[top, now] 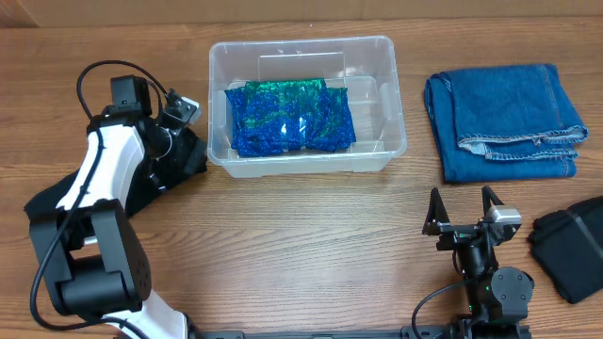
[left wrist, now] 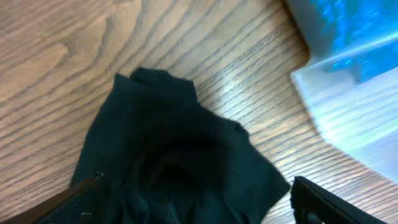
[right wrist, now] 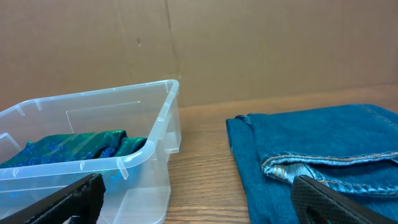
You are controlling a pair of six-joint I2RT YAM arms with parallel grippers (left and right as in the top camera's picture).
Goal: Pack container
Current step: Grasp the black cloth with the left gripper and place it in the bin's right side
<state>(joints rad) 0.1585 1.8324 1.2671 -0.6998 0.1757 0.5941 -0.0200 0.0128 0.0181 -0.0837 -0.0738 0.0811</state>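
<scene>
Both arms are hovering low over the table (top: 301, 254) with their fingers spread, and the container (top: 300, 42) is sitting between them with one item in it.

The left gripper (left wrist: 189, 193) is hanging over a crumpled black cloth (left wrist: 180, 143) that is lying in the gap between its two wide-apart fingers (left wrist: 320, 199); the wrist view is blurred, so whether the tips are touching the cloth is hard to tell. The clear container is standing just ahead of those fingers and to their right, holding a shiny blue-green fabric (top: 290, 118). The right gripper (top: 462, 209) is also gaping, pinching nothing, with the container ahead of its left finger and folded jeans (top: 504, 118) ahead of its right finger. A second black cloth (top: 570, 250) is lying off to the right of that finger.
</scene>
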